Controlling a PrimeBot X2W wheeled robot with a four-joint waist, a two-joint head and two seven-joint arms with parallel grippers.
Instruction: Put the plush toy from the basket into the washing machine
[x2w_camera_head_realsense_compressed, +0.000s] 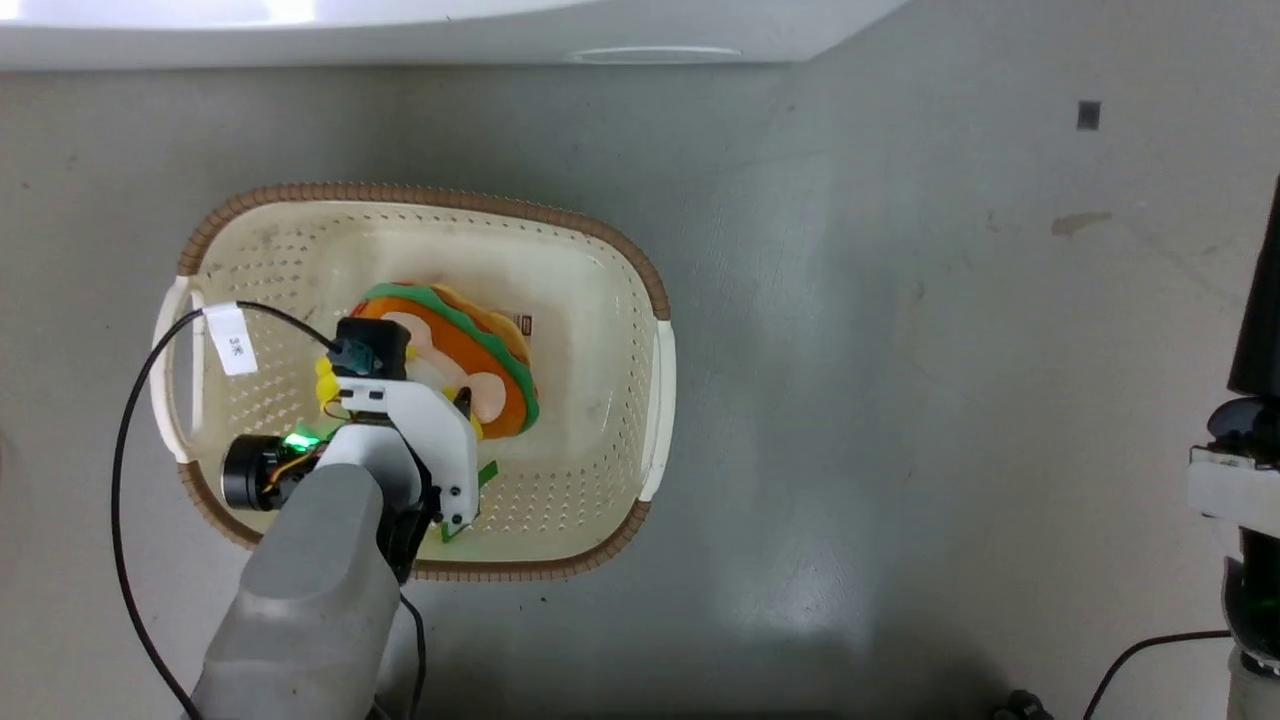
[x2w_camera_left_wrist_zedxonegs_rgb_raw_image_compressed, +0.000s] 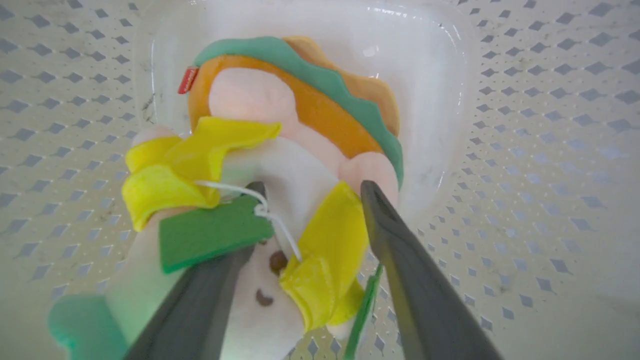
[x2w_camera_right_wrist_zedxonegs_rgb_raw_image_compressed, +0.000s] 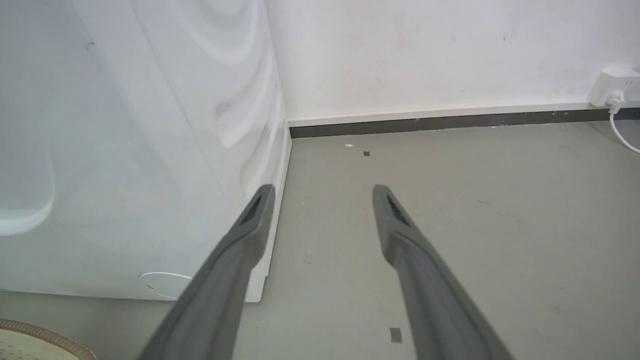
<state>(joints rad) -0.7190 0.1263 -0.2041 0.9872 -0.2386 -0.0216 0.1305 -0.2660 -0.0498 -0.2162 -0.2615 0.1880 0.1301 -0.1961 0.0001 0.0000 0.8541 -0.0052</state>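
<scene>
Plush toy (x2w_camera_left_wrist_zedxonegs_rgb_raw_image_compressed: 320, 110) sits with its near end between your left gripper's (x2w_camera_left_wrist_zedxonegs_rgb_raw_image_compressed: 311, 192) spread, unclosed jaws, long axis running ahead of them; right gripper (x2w_camera_right_wrist_zedxonegs_rgb_raw_image_compressed: 324, 192), likewise released, is well apart.

We log the plush toy (x2w_camera_head_realsense_compressed: 480, 350) lying on the bottom of the basket (x2w_camera_head_realsense_compressed: 400, 192), left of centre in the head view. It has an orange bun, a wavy green edge, pinkish patches and floppy yellow pieces. A green paper tag (x2w_camera_left_wrist_zedxonegs_rgb_raw_image_compressed: 212, 230) hangs on white string (there is also a small red label at the bun's end). The basket is cream and perforated, with a brown rim and white side handles. The washing machine (x2w_camera_head_realsense_compressed: 400, 35) shows as a white edge beyond the basket, apart from it.
</scene>
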